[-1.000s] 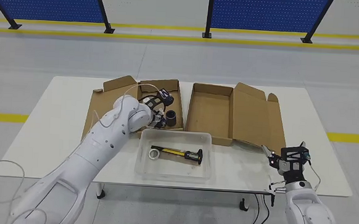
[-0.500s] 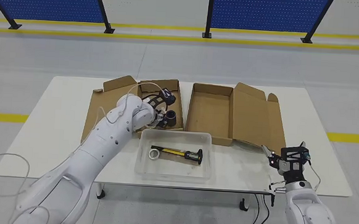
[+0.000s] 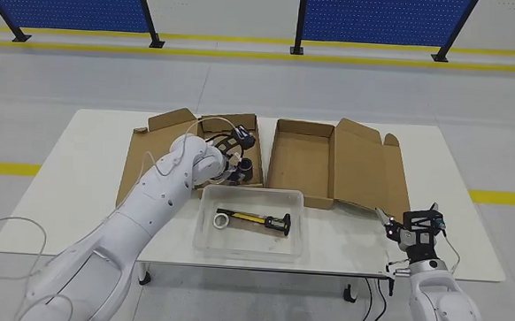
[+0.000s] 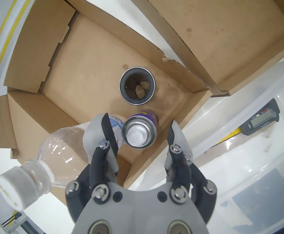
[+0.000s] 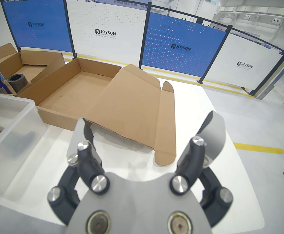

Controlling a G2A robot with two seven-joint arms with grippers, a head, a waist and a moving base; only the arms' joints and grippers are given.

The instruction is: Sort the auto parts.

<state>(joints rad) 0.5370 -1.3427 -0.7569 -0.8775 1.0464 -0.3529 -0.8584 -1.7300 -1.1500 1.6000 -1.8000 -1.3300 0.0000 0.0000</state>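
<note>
Over the corner of the left open brown cardboard box [image 4: 84, 66] nearest the bin, the left gripper [image 4: 139, 120] is being held with its fingers apart. They are straddling an upright silver-topped, purple-labelled spray can [image 4: 139, 133] without visibly pressing on it. Sorting is being judged as partly done: the can and a black cylindrical sleeve [image 4: 137, 86] are standing in that box. A black-and-yellow digital caliper [image 3: 263, 220] and a white ring [image 3: 222, 220] are lying in the clear plastic bin [image 3: 252, 192], waiting to be sorted. A second, flat cardboard box [image 5: 73, 95] is lying open alongside. A clear plastic bottle [image 4: 60, 146] is crowding one finger, and the box wall is standing close by the can. The right gripper [image 5: 146, 124] is being held over the white worktop [image 5: 188, 99], fingers spread, gripping nothing.
</note>
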